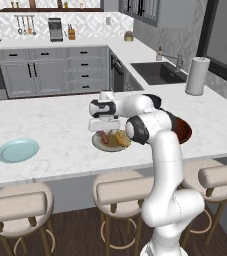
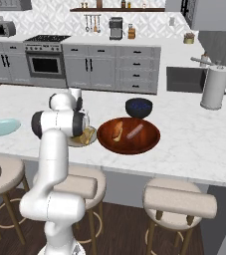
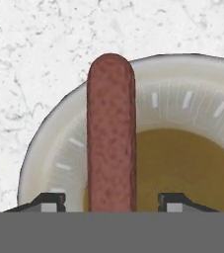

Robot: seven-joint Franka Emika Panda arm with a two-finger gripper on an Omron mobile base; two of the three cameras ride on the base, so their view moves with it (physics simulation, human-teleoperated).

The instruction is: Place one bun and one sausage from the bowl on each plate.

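Hand view has the sausage (image 3: pixel 111 133) lying on the beige plate (image 3: pixel 49 143), half on the pale rim and half over the olive centre, with the gripper (image 3: pixel 111 202) right above it. Finger tips (image 3: pixel 47 201) sit well clear on either side, so the jaws are apart and nothing's gripped.

Stuff that could bite, imo: the sausage is round and lies partly on the rim, so if a finger clips it on the way up it could roll off onto the white counter (image 3: pixel 29 59). The fingers are pretty low around it, so lifting straight up seems the safe bet.

From the left base view that plate (image 1: pixel 110 142) also has a bun (image 1: pixel 121 136) next to the sausage, so this one looks done. The blue plate (image 1: pixel 17 150) is well off to the side and has nothing on it.

Right base view: the reddish-brown bowl (image 2: pixel 128 135) touches the beige plate and has one bun (image 2: pixel 117 132) and one sausage (image 2: pixel 134 131) left inside. There's a dark blue bowl (image 2: pixel 138 107) just behind it; can't tell what's in it.
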